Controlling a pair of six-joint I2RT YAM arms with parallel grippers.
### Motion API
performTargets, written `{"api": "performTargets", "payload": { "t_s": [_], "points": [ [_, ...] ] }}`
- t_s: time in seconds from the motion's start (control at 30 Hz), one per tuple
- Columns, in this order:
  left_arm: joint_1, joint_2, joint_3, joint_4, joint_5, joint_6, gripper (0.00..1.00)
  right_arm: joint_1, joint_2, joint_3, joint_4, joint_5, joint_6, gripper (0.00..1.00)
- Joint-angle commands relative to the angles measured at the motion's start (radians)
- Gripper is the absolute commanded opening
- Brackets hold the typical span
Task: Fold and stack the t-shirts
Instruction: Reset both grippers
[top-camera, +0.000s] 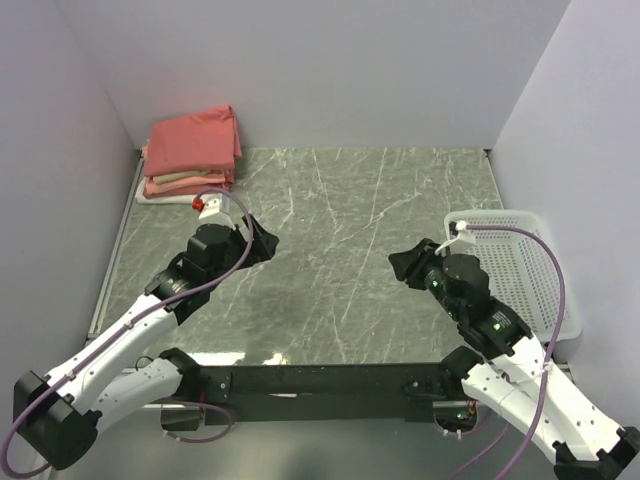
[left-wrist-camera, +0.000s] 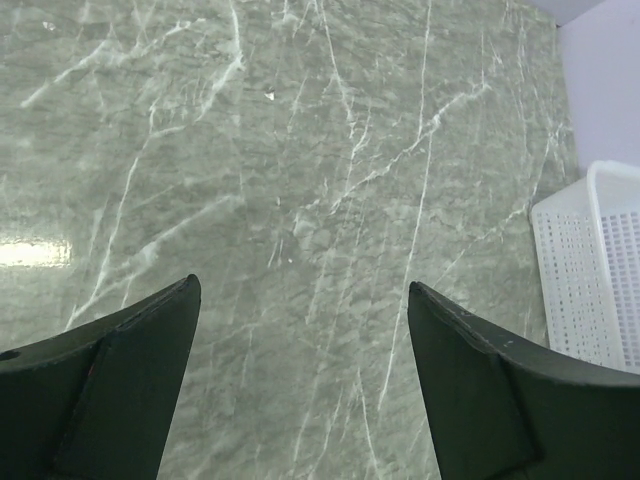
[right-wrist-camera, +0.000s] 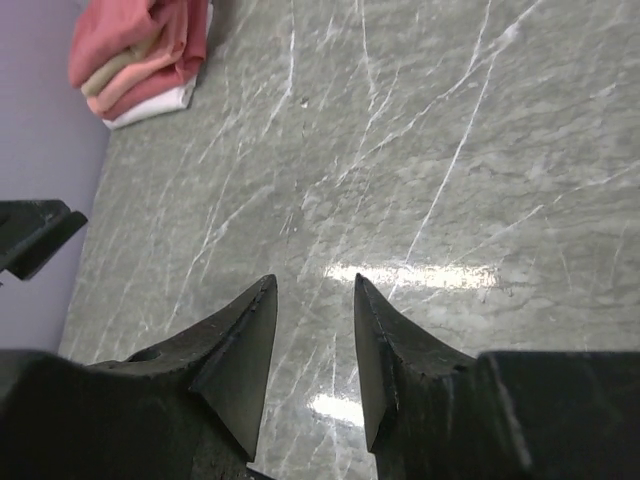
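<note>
The left tool (left-wrist-camera: 303, 292) is shown wide and empty, the right tool (right-wrist-camera: 314, 284) narrower, empty. With shirts (top-camera: 192, 152) stacked behind the left tool, both should be withdrawn clear.

The bench (top-camera: 350, 240) looks like polished stone: grey-green marbling with white veins, smooth and glossy enough to throw back bright patches of glare. The t-shirts (top-camera: 193, 150) are soft matt cloth, lightly creased, with salmon-red on top and tan, pink and white layers beneath. The basket (top-camera: 520, 270) is white perforated plastic with a slight sheen. The left tool (left-wrist-camera: 303, 290) and right tool (right-wrist-camera: 314, 283) are black and matt with a faint grain — probably moulded plastic, though the close views are too soft to be sure. The walls (top-camera: 330, 70) are plain, pale and matt, and the arm shells (top-camera: 110, 355) are smooth white plastic.
</note>
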Motion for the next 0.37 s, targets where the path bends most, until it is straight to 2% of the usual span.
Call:
{"api": "performTargets", "payload": {
  "t_s": [0.0,0.33],
  "points": [
    [-0.014,-0.042,-0.014,-0.009,-0.059,-0.014,0.89,-0.004,-0.032,-0.013,0.01,0.061,0.005,0.44],
    [-0.014,-0.059,0.025,-0.056,-0.065,0.019,0.9,-0.004,0.009,0.0,0.033,0.064,0.006,0.43]
  ]
}}
